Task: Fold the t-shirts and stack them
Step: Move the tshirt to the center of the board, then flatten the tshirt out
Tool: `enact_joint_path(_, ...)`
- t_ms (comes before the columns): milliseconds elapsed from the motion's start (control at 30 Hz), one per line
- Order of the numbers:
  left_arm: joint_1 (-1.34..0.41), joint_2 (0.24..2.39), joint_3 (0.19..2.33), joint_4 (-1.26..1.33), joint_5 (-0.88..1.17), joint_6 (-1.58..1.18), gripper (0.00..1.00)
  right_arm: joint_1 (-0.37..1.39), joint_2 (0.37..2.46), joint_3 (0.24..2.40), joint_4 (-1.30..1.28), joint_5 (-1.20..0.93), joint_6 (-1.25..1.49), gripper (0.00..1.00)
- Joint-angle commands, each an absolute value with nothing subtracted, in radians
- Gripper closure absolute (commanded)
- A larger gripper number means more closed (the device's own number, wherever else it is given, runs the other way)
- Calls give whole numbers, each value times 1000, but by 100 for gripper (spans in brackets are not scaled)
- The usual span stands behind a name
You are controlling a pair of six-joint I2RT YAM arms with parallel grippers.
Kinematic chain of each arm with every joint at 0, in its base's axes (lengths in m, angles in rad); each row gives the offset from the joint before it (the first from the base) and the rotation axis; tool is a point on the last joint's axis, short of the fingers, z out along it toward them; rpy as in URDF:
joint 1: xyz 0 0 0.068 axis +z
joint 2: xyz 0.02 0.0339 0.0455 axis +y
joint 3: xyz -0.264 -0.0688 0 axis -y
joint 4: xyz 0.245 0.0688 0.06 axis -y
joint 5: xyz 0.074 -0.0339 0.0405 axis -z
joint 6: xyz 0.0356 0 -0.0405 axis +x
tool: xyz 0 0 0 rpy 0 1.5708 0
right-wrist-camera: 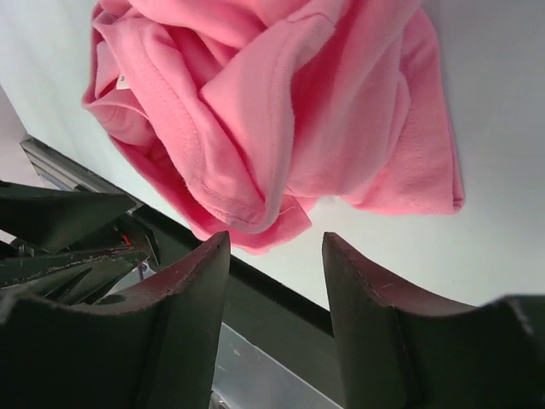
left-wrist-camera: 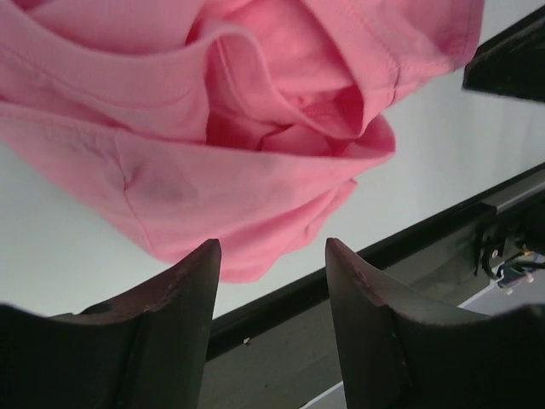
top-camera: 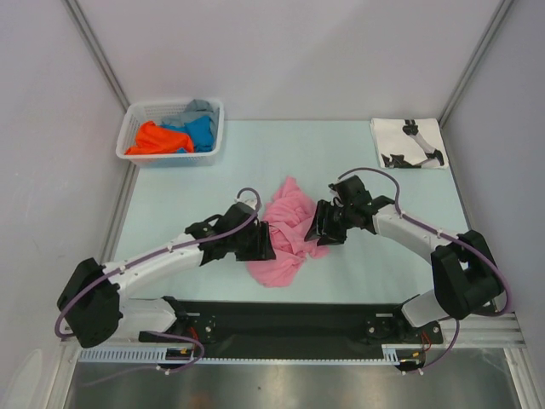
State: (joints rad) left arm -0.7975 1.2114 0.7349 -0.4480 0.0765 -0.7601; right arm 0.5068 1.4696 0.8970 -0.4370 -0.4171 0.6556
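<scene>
Here both claws stand released, gripping nothing: the left claw (left-wrist-camera: 272, 256) and the right claw (right-wrist-camera: 275, 243) sit just beside the crumpled pink shirt (top-camera: 288, 230) at mid table (top-camera: 170, 204). A far-left basket (top-camera: 170, 158) holds an orange shirt (top-camera: 153, 138), a blue shirt (top-camera: 202, 132) and a grey shirt (top-camera: 197, 109). A folded white printed shirt (top-camera: 407, 143) lies far right.

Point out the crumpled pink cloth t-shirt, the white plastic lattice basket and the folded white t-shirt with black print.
Crumpled pink cloth t-shirt (top-camera: 288, 232): top external view, middle of the heap.
White plastic lattice basket (top-camera: 170, 157): top external view, near wall.
Folded white t-shirt with black print (top-camera: 407, 143): top external view, centre.
</scene>
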Motion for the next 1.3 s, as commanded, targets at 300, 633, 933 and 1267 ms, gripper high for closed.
enact_joint_path(300,-801,1386,914,-543,3,-713,23,525,1568,982,-403,-454,646,36)
enact_joint_path(633,-775,1436,956,-555,-37,-689,23,525,1634,1028,-405,-453,650,40)
enact_joint_path(933,-767,1480,963,-545,-25,-680,45,525,1602,1006,-397,-460,664,56)
enact_joint_path(1267,-765,1490,996,-606,-90,-684,41,525,1615,1005,-393,-468,647,62)
